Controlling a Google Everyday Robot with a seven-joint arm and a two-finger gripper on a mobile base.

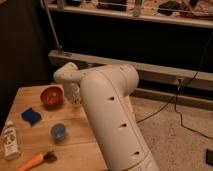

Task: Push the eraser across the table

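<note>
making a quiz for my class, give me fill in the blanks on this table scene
1. The bowl on the table is ___.
2. The gripper hangs beside the ___.
3. The carrot has an ___ body.
Missing words: red, bowl, orange.
</note>
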